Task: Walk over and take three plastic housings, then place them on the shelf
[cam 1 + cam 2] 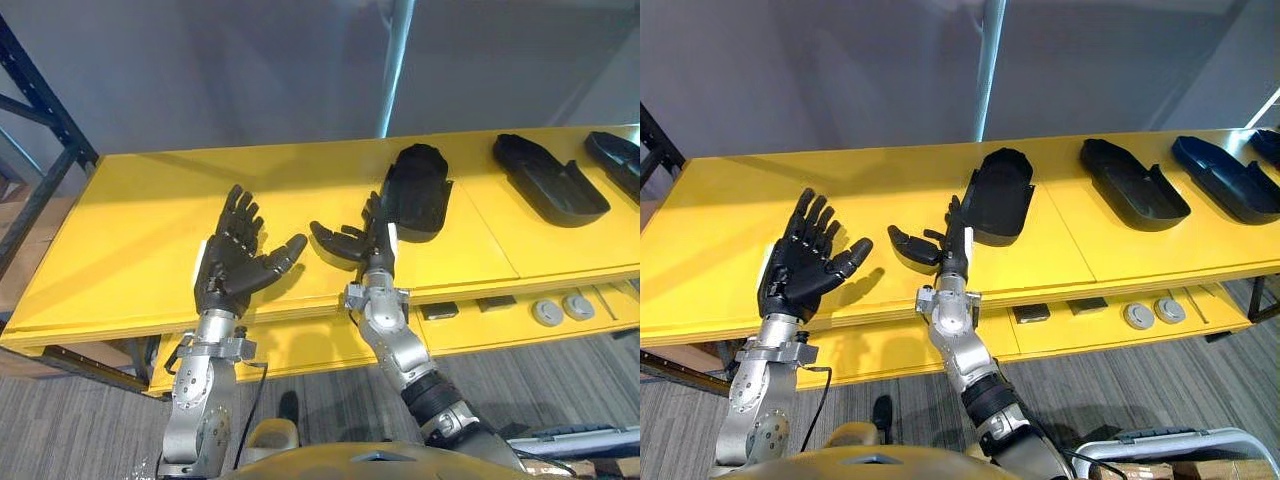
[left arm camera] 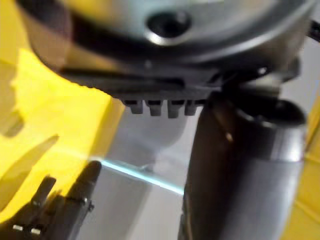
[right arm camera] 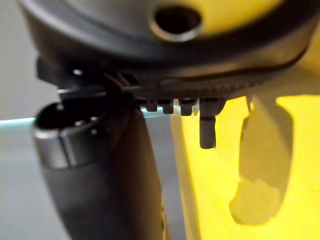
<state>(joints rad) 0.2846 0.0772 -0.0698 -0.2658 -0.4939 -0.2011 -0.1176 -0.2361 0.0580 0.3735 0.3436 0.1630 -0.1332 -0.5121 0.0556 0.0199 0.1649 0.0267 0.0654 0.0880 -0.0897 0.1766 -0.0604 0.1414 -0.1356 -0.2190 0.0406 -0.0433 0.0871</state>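
Four black plastic housings lie on the yellow table (image 1: 120,250): one (image 1: 417,190) in the middle, a second (image 1: 548,178) to its right, a third (image 1: 616,158) and a fourth at the right edge. My left hand (image 1: 232,262) is raised over the table's left part, fingers spread and open, holding nothing. My right hand (image 1: 365,242) is open too, its fingers pointing up beside the middle housing's left edge, thumb out to the left. The right eye view shows the same housings (image 1: 997,194) (image 1: 1134,183) (image 1: 1228,177) and both hands (image 1: 805,258) (image 1: 945,240).
A lower yellow shelf (image 1: 500,325) under the table top holds small dark blocks (image 1: 440,311) and two grey round parts (image 1: 562,309). A dark metal rack frame (image 1: 45,150) stands at the left. A pale pole (image 1: 395,60) rises behind the table.
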